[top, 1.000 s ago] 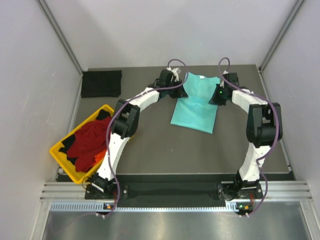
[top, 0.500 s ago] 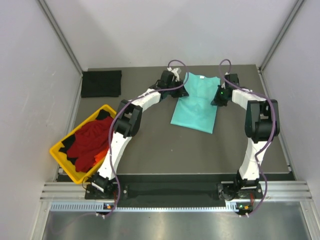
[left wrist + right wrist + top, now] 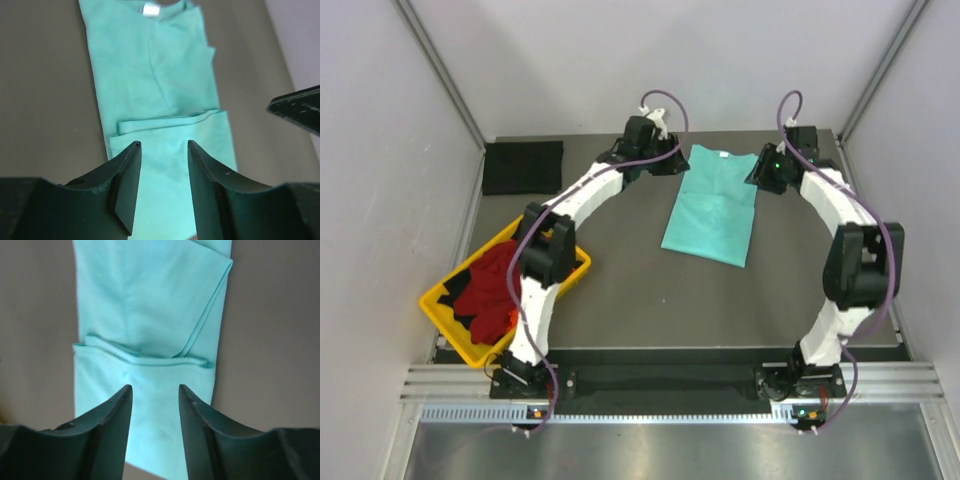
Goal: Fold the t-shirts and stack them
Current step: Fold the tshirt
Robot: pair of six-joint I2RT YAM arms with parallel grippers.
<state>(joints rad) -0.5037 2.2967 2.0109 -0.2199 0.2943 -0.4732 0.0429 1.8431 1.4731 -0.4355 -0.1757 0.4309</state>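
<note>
No legible text in any view, small white neck label at the collar of the mint-teal t-shirt, too blurred and small to show any print or brand

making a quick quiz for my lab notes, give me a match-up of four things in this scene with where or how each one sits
Things:
1 teal shirt
2 black cloth
3 red shirt
4 yellow tray

States:
a bunched in a heap
b folded square at the far left corner
c at the near left edge, holding clothes
d lying flat in the middle, partly folded

Pairs: 1-d, 2-b, 3-a, 4-c
</note>
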